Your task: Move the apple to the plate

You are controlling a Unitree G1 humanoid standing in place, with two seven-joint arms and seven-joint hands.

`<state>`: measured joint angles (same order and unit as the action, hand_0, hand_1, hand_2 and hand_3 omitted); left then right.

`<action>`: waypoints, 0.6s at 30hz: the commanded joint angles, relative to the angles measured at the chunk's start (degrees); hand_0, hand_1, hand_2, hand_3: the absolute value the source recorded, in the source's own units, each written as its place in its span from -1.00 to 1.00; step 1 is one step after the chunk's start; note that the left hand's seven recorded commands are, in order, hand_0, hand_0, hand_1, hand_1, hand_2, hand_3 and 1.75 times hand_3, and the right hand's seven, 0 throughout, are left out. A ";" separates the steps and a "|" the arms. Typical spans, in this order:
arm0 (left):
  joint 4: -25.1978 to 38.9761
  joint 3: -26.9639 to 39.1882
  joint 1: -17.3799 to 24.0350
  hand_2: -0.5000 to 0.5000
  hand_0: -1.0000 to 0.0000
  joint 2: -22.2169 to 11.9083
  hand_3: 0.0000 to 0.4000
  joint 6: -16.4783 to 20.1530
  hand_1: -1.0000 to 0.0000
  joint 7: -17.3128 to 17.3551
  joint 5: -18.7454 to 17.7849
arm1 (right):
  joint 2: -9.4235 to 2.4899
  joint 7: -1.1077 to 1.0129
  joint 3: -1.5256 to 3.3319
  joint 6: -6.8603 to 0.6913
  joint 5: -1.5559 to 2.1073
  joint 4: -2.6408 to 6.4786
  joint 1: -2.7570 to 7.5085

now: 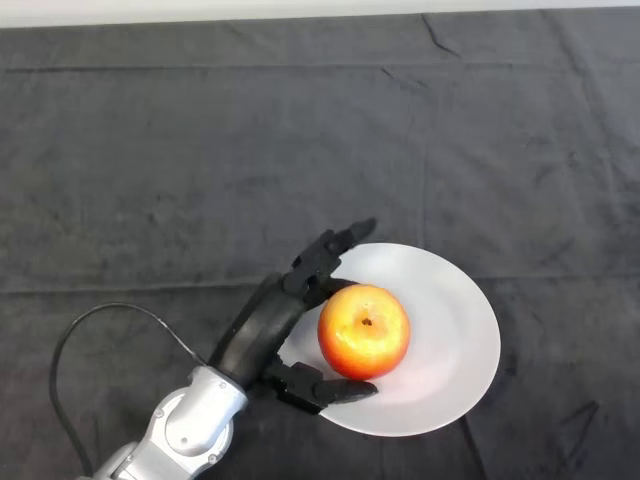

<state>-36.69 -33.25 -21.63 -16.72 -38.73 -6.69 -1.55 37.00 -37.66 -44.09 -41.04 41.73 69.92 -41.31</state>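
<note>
A red and yellow apple [364, 331] sits upright on the left half of a white plate [455, 340], stem dimple facing up. My left hand [268, 325] lies just left of the apple, at the plate's left rim. Its fingers [335, 245] stretch fairly straight past the apple's upper left, over the plate's edge. The thumb [325, 388] reaches along under the apple's lower side, close to it. The hand cups the apple loosely and is open; I cannot tell whether it still touches the fruit.
A dark cloth [200, 160] covers the whole table, with creases running across it. A pale strip of the table's far edge [300, 10] shows along the top.
</note>
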 commanded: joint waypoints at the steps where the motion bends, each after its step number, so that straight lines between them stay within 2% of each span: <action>1: -2.08 -0.51 -1.93 0.00 1.00 -1.95 -1.00 0.10 1.00 0.81 -1.16 | 0.74 0.41 -0.84 0.13 1.26 -1.17 -0.37; 12: -1.16 6.16 -1.06 0.00 1.00 -8.03 -1.00 -2.08 1.00 5.22 -5.92 | 0.76 0.39 -0.83 0.13 1.26 -1.12 -0.39; 18: -2.42 12.41 0.68 0.00 1.00 -12.18 -1.00 -5.23 1.00 8.59 -11.22 | 0.77 0.38 -0.82 0.13 1.25 -1.10 -0.40</action>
<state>-37.32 -21.09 -21.86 -26.61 -43.21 1.91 -12.87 36.99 -37.62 -44.09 -41.05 41.75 69.92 -41.31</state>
